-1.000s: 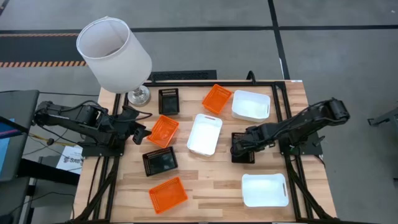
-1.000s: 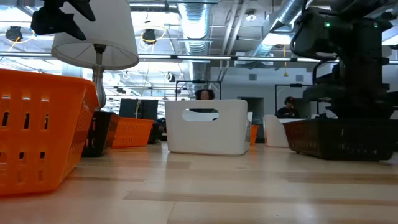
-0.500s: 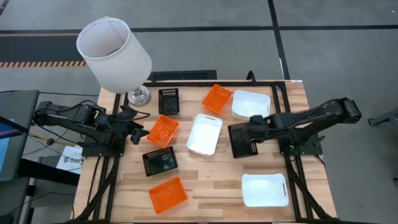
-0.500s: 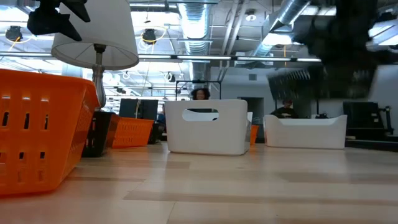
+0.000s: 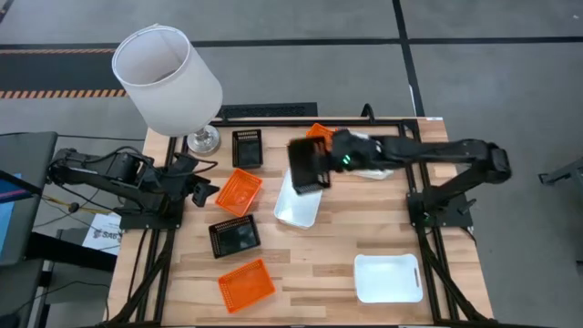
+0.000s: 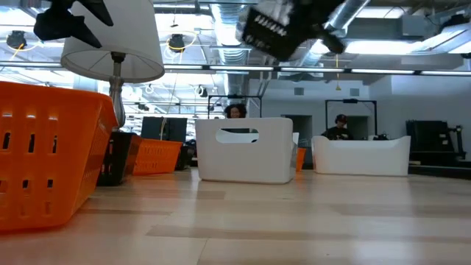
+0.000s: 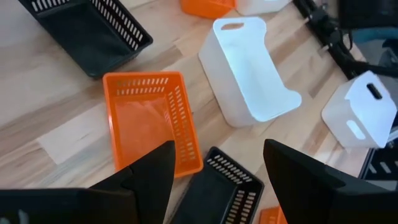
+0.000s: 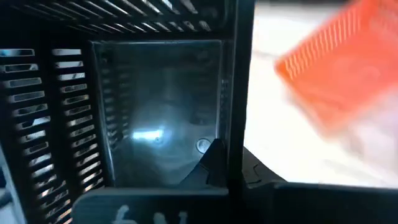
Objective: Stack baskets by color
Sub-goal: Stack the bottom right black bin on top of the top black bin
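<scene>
Overhead, the right gripper (image 5: 330,162) was clamped on the rim of a black basket (image 5: 308,164) and held it in the air above the back middle of the table (image 5: 328,264), over the far end of the middle white basket (image 5: 297,202). In the low view that carried basket (image 6: 272,31) hung tilted, high above the tabletop. The right wrist view looked straight into its slatted walls and glossy floor (image 8: 155,118), with a blurred orange basket (image 8: 339,68) off to one side.

The left gripper (image 5: 202,187) waited at the table's left edge, fingers partly open and holding nothing, just beside an orange basket (image 5: 239,191). Its wrist view showed that orange basket (image 7: 149,124) on the wood between two black ones.

Another black basket (image 5: 247,148) sat at the back near the lamp base (image 5: 203,140), and a third (image 5: 234,238) lay left of centre. A second orange basket (image 5: 246,283) lay at the front left, and a third (image 5: 318,132) peeked out behind the raised load. One white basket (image 5: 388,278) rested at the front right; another (image 5: 372,153) was mostly hidden under the right arm.
</scene>
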Robot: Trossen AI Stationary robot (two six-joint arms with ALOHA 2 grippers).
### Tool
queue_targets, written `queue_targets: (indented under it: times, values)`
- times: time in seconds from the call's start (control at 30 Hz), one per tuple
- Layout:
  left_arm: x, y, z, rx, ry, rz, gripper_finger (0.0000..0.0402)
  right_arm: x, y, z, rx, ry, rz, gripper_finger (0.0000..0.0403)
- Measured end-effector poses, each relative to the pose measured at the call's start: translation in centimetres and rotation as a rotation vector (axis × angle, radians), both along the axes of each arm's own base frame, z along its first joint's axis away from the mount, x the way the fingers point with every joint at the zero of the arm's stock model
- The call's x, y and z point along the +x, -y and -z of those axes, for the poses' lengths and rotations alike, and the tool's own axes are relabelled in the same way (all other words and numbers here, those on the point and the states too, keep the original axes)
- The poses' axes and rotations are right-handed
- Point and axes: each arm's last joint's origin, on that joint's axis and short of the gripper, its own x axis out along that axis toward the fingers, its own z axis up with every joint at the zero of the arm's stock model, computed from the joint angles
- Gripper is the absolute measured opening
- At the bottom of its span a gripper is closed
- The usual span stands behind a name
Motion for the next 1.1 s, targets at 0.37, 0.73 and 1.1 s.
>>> queue_targets:
  times: [0.37,0.73,1.1]
  values:
    - [0.0,-0.2,-0.1,0.016,0.023,-0.075,0.0233,9.3,7.2,2.2,-0.076,0.013,-0.055,0.0002]
    - [-0.1,-0.6,-0.1,0.062,0.062,-0.210,0.0233,16.9,10.7,6.5,-0.042,0.017,-0.109,0.0002]
    - [-0.1,-0.6,-0.2,0.059,0.074,-0.236,0.0233,20.1,13.8,11.1,0.076,0.020,-0.064,0.0003]
